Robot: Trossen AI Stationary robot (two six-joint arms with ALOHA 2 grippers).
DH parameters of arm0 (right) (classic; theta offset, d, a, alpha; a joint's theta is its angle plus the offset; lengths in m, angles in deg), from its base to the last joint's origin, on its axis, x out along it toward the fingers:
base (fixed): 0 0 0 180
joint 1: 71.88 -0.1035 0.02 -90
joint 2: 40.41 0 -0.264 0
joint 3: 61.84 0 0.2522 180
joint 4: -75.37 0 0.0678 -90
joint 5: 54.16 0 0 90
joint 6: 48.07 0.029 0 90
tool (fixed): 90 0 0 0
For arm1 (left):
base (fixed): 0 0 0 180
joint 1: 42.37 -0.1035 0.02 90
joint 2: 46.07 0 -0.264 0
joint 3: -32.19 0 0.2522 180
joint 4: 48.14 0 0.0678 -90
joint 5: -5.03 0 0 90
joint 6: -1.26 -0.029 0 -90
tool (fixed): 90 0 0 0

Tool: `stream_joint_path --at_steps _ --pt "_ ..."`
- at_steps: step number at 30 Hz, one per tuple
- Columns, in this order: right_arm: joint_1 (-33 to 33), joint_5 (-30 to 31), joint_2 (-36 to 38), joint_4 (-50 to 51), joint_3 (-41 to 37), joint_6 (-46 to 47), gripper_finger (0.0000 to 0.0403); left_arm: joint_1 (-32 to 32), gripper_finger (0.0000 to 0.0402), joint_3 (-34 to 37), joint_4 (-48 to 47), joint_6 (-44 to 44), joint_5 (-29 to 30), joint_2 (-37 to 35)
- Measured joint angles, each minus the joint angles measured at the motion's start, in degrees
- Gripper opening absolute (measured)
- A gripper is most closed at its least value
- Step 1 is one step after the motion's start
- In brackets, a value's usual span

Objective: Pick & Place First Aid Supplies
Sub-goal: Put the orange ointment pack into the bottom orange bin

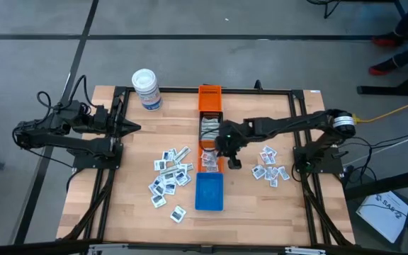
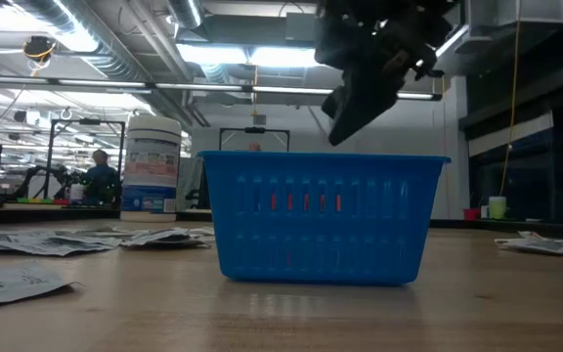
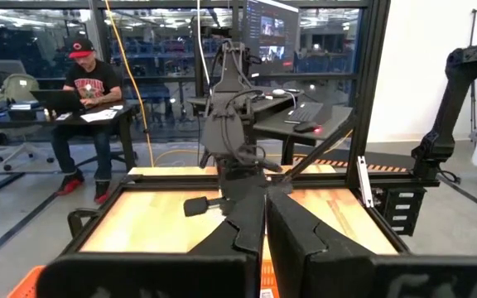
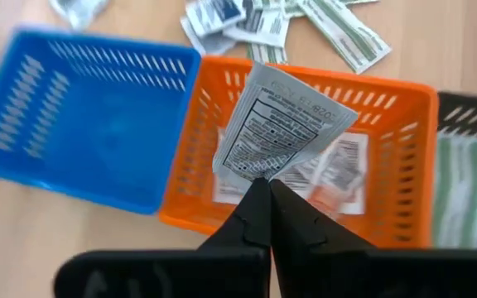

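My right gripper (image 4: 269, 192) is shut on a small white packet with black print (image 4: 281, 128) and hovers over the orange bin (image 4: 396, 108) that holds other white packets. In the high view this gripper (image 1: 227, 154) is at the middle of the bin row. Loose packets and pale strips lie flat on the table in one cluster left of the bins (image 1: 170, 177) and one to their right (image 1: 270, 168). My left gripper (image 1: 129, 128) waits shut at the table's left side, touching nothing. My right gripper pinches the packet by its lower edge (image 4: 259, 172) between the two fingertips. The fingers come from above, slanting down. The packet is lifted clear and sticks out past the fingertips over the orange bin, slightly creased.
The bins form a row down the table's middle: an orange one at the far end (image 1: 210, 98), a black one with pale strips (image 1: 209, 127), the orange one, and a blue one nearest (image 1: 209, 191). A white tub (image 1: 147, 88) stands far left. A person sits beyond the table (image 3: 89, 91).
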Motion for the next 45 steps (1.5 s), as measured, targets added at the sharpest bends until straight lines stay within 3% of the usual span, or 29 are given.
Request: stream_joint_path --at_steps 7,16,25,36,45 --pt "0.0 0.2 -6.2 4.8 7.2 -5.9 0.0021 0.0 0.0008 0.0 0.0 0.0 0.0 0.0" --pt "-0.7 3.1 -7.6 7.9 7.7 -5.5 0.0086 0.0 0.0013 0.0 0.0 0.0 0.0 0.0" --pt "-1.7 3.2 -6.9 10.8 7.7 1.6 0.0143 0.0 0.0012 0.0 0.0 0.0 0.0 0.0" --pt "-4.3 3.1 -2.7 16.9 7.7 12.5 0.0145 0.0 0.0008 0.0 0.0 0.0 0.0 0.0" --pt "-6.7 3.2 -0.8 28.1 7.7 32.5 0.0145 0.0 0.0011 0.0 0.0 0.0 0.0 0.0"
